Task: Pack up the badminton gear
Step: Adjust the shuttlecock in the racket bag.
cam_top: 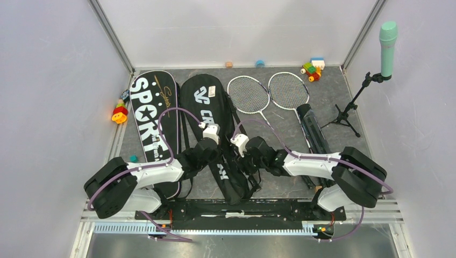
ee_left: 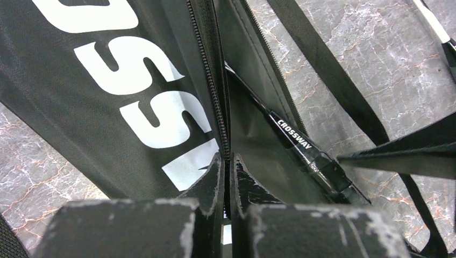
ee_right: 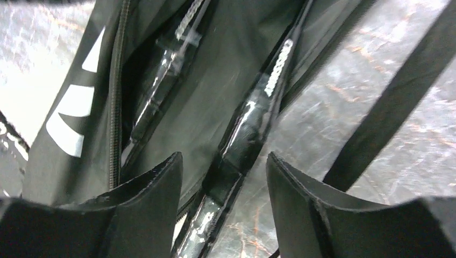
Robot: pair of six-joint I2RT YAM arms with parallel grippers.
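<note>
A grey marbled desk [cam_top: 344,86] is seen from above. A long black fabric racket bag lettered "CROSSWAY" [cam_top: 204,102] is laid at its centre, with a second black racket bag lettered "SPORT" [cam_top: 152,107] just beside it on the left. The left hand [ee_left: 227,167] is pressed together, pinching the zip edge of the CROSSWAY bag. The right hand [ee_right: 223,174] is spread above a black racket handle wrapped in clear plastic [ee_right: 242,134], which is lodged in that bag's opening. A thin racket with a stringed oval head [cam_top: 248,94], a second such racket [cam_top: 289,90] and a long black tube [cam_top: 314,129] are laid to the right of the bag.
</note>
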